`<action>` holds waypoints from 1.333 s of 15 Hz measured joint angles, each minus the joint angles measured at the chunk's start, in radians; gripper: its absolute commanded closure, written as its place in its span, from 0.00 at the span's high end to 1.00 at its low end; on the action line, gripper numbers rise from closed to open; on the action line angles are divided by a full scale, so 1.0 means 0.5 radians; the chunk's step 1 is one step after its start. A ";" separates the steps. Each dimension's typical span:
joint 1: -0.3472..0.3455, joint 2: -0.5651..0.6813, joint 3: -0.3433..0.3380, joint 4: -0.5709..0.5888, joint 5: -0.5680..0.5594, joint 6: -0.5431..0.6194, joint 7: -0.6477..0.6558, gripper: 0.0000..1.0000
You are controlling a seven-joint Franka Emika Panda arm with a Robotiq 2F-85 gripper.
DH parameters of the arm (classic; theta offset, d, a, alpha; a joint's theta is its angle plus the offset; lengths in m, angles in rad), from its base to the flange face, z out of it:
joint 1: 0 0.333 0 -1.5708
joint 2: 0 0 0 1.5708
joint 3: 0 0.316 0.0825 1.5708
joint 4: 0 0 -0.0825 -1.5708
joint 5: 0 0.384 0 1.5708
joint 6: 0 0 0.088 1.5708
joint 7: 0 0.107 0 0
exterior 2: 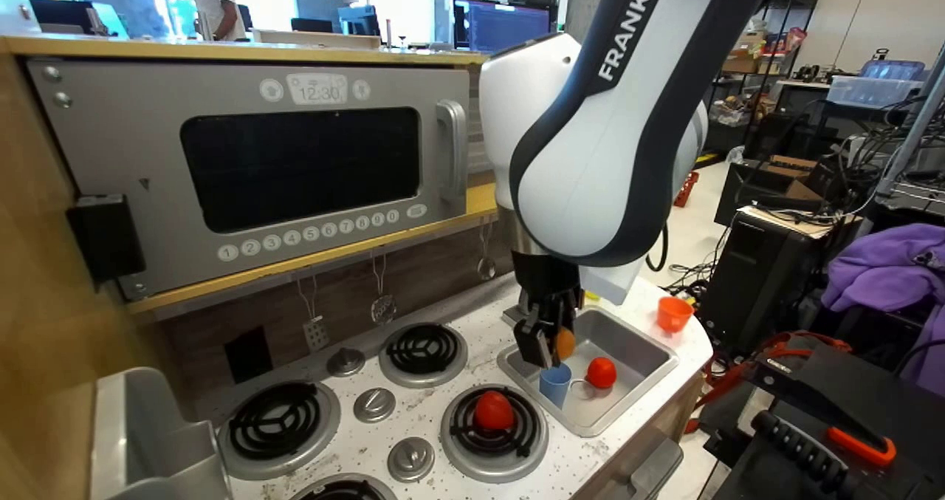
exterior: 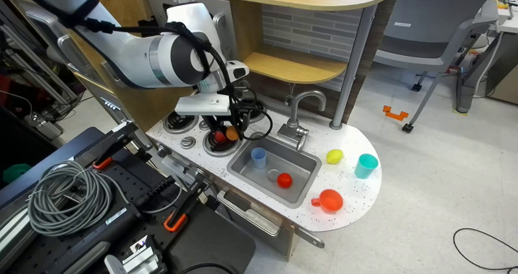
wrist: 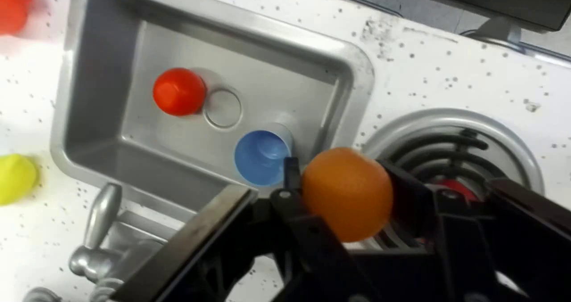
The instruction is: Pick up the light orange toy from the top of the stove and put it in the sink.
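Note:
The light orange toy is a round orange ball (wrist: 348,195) in the wrist view. It also shows in both exterior views (exterior: 232,132) (exterior 2: 565,343). My gripper (wrist: 345,181) is shut on it, with one black finger on each side. The gripper (exterior 2: 548,343) holds it raised, near the sink's edge on the stove side. The grey sink (wrist: 276,88) lies beside the stove burner (exterior 2: 531,441). The fingers hide part of the orange toy in the exterior views.
A blue cup (wrist: 261,157) and a red toy (wrist: 178,91) are in the sink. Another red toy (exterior 2: 495,410) sits on the burner. The faucet (exterior: 297,116) stands behind the sink. A yellow toy (exterior: 334,156), teal cup (exterior: 366,166) and orange-red cup (exterior: 330,201) stand on the counter.

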 measured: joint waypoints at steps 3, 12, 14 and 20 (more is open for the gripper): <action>-0.070 -0.003 -0.024 0.010 0.042 -0.048 0.001 0.20; -0.248 0.035 -0.035 0.007 0.270 -0.115 0.071 0.20; -0.306 0.082 -0.040 0.024 0.336 -0.115 0.102 0.20; -0.312 0.350 -0.130 0.202 0.385 -0.114 0.340 0.20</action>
